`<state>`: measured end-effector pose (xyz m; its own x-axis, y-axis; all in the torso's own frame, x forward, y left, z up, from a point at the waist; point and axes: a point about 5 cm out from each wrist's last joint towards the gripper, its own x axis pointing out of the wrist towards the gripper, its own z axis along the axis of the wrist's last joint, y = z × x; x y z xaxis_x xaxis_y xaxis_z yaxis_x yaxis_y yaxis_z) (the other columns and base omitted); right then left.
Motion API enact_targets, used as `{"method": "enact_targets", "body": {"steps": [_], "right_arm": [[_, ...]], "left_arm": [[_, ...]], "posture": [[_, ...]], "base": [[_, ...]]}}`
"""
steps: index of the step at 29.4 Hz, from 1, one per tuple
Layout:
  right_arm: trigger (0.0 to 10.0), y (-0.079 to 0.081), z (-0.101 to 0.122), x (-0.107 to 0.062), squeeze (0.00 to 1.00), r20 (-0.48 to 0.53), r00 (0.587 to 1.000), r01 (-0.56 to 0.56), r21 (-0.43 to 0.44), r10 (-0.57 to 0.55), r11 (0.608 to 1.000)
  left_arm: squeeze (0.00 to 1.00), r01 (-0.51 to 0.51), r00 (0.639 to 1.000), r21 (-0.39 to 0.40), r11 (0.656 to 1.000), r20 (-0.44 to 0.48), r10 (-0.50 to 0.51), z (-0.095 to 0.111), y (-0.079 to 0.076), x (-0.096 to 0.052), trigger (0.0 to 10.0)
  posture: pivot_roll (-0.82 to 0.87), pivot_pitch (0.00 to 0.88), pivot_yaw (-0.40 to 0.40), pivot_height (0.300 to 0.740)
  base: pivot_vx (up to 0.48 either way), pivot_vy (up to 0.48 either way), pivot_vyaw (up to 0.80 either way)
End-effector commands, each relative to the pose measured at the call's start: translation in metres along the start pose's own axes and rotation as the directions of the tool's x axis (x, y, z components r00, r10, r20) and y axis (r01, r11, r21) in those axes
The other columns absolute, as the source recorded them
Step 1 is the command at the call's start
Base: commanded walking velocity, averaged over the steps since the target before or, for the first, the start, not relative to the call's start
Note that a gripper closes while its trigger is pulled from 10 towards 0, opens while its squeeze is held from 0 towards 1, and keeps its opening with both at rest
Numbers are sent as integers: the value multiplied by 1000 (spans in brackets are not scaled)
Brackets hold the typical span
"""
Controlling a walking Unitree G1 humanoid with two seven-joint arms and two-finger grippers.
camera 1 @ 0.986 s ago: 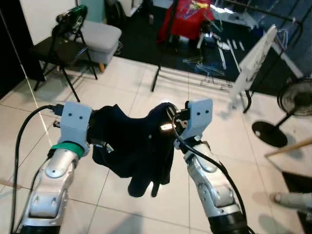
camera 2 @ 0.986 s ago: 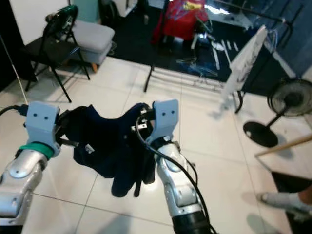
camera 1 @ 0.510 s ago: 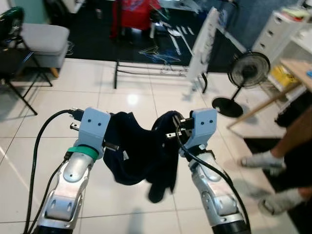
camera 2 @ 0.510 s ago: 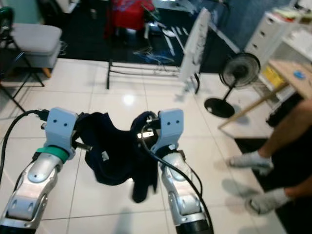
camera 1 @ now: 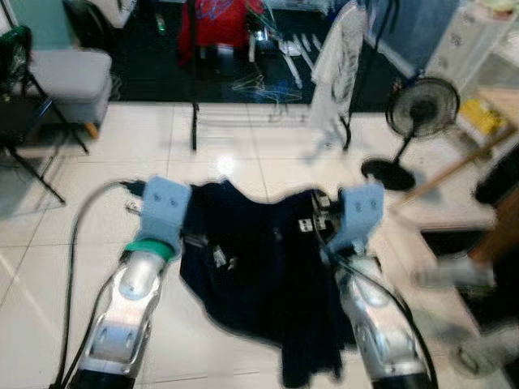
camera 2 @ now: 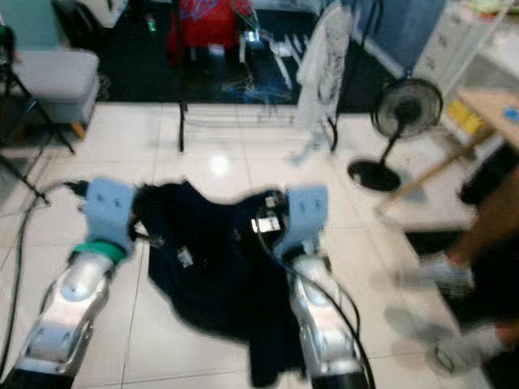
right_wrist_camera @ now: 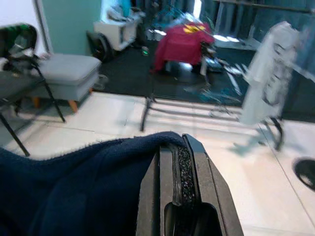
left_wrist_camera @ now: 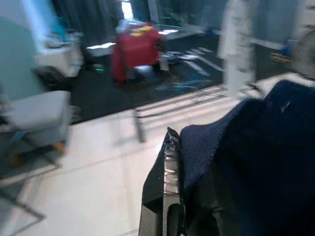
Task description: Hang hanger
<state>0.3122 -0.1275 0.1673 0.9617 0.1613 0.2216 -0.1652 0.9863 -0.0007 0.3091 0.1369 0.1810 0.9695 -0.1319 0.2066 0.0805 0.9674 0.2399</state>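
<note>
Both arms are up in front of the robot, and a dark navy garment (camera 1: 259,275) is stretched between them, sagging low over the white tiled floor (camera 1: 73,219). The left gripper (left_wrist_camera: 172,182) is clenched on the garment's one edge; the cloth bunches right against its black finger. The right gripper (right_wrist_camera: 181,182) is clamped shut on the other edge, fabric pressed alongside its closed fingers. The head views are blurred. Ahead stands a clothes rack (camera 1: 195,121) with a red garment (camera 1: 215,20) draped over a chair behind it and wire hangers (camera 1: 259,81) lying at its base. A pale shirt (camera 1: 336,57) hangs beside a floor fan (camera 1: 422,109). A grey chair (camera 1: 69,73) sits off to the left, and a person's legs (camera 2: 478,235) show on the right.
</note>
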Motion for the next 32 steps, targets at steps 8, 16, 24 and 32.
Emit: {"method": "enact_targets", "body": {"steps": [8, 16, 24, 32], "right_arm": [[10000, 2, 5, 0, 0, 38, 999, -4, 5, 4, 1000], [10000, -2, 6, 1, 0, 38, 999, 14, 6, -14, 1000], [10000, -2, 6, 1, 0, 41, 999, 14, 2, -14, 1000], [10000, -1, 11, 3, 0, 64, 998, 7, -1, -7, 1000]], "left_arm": [[0, -16, 1000, 13, 1000, 0, 16, -4, 4, -1, 10000], [0, -8, 1000, 7, 1000, 5, 8, -4, 1, 2, 10000], [0, -8, 1000, 7, 1000, 8, 8, -4, 1, 2, 10000], [0, -6, 1000, 9, 1000, 8, 6, -3, 1, 2, 10000]], "posture": [[21, 18, -1, 740], [17, 19, 3, 740], [10, 20, 3, 740], [14, 21, 8, 740]], "base": [[468, 0, 0], [464, 0, -755], [461, 0, -800], [461, 0, -200]]}}
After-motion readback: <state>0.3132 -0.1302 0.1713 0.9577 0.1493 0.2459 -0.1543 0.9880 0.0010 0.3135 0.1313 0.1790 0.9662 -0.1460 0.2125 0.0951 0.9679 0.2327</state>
